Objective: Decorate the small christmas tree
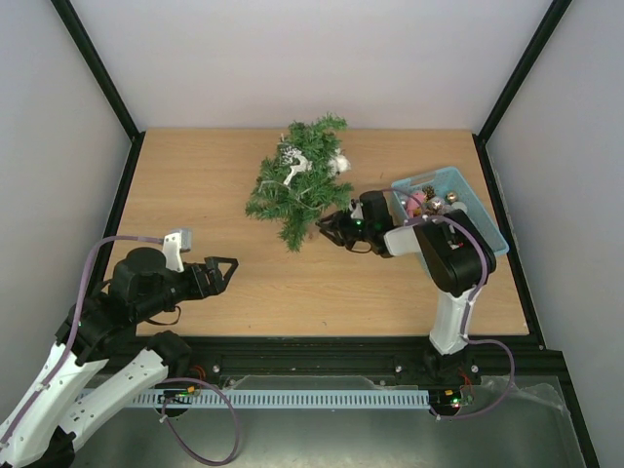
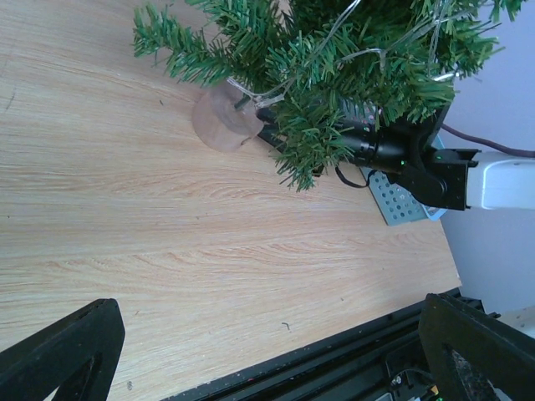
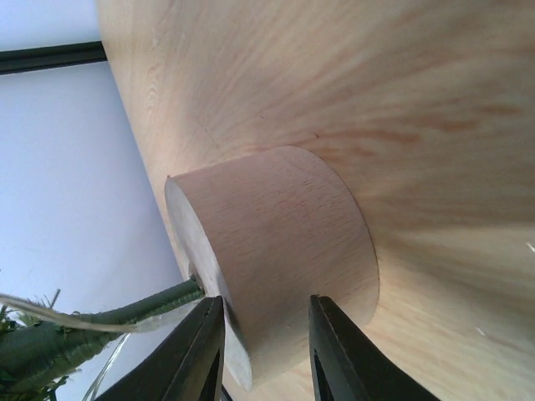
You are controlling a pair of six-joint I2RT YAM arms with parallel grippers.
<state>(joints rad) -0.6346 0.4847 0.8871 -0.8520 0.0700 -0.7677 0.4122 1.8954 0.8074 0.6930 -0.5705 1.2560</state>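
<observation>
Jaws on both sides are parted and empty. The left jaws hang wide apart over the near-left surface (image 1: pixel 195 195), aimed at the tree (image 1: pixel 297 185) but well apart from it. The tree is mid-surface toward the back, resting on its round base (image 3: pixel 284 242). It looks upright, though I cannot rule out a lean. A clear wire (image 2: pixel 259 94) and a white ornament (image 1: pixel 292 171) already sit in its branches. The right jaws are low, just beside the base, with a narrow gap. One finger (image 3: pixel 205 347) is level with the base's top face, near the trunk (image 3: pixel 125 317); whether the jaws touch the wood I cannot tell. The basket (image 1: pixel 437 175) of ornaments lies far right, behind that arm.

Likely risks:
- A push from the right jaws could slide or topple the tree, since nothing steadies it.
- Closing off-centre on the base's rim could flip it.
- Fingers moving near the trunk may snag the wire and drag the tree along.
</observation>
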